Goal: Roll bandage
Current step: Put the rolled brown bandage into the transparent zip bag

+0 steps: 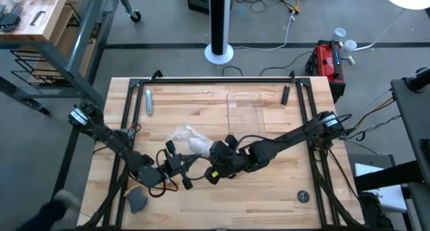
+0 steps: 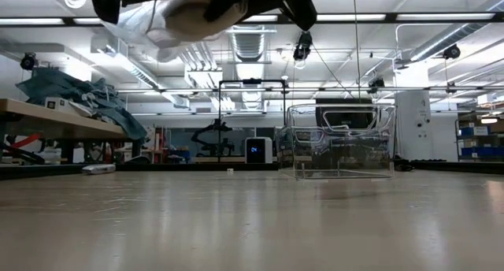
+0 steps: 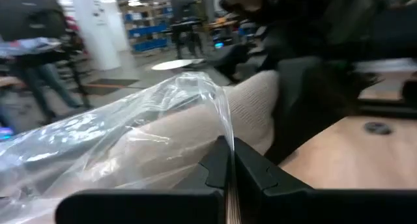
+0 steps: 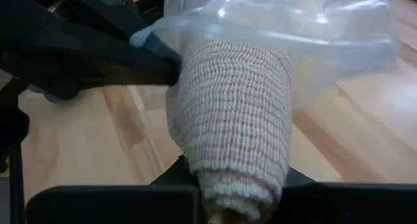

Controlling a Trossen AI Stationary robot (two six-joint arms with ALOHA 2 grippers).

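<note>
The bandage [image 4: 231,113] is a rolled whitish knitted cylinder. Its far end sits inside a wrinkly clear plastic wrapper [image 4: 306,28]. My right gripper [image 4: 238,208] is shut on the roll's bare end. My left gripper [image 3: 228,168] is shut on the wrapper, close beside the roll [image 3: 251,110]. In the high view both grippers meet at the table's middle, with my left gripper [image 1: 176,157] left of the bandage [image 1: 199,145] and my right gripper [image 1: 216,152] right of it. The low view shows wrapper and roll [image 2: 189,19] held well above the table. My left gripper pinches an edge of the clear wrapper [image 3: 223,129] between its two fingers, right beside the roll. The film runs up from the fingers over the bandage, and the wrapper is lifted clear of the table. My right gripper pinches the bandage's bare end [image 4: 234,178] between its two fingers. The roll points away from the gripper, along the fingers, and its far end is in the wrapper. It is clear of the table.
A clear rectangular tray [image 1: 247,110] stands behind the grippers toward the far edge. A grey stick-like object [image 1: 148,101] lies far left, a small dark one [image 1: 285,95] far right, a grey lump [image 1: 138,201] near left and a round disc [image 1: 304,197] near right.
</note>
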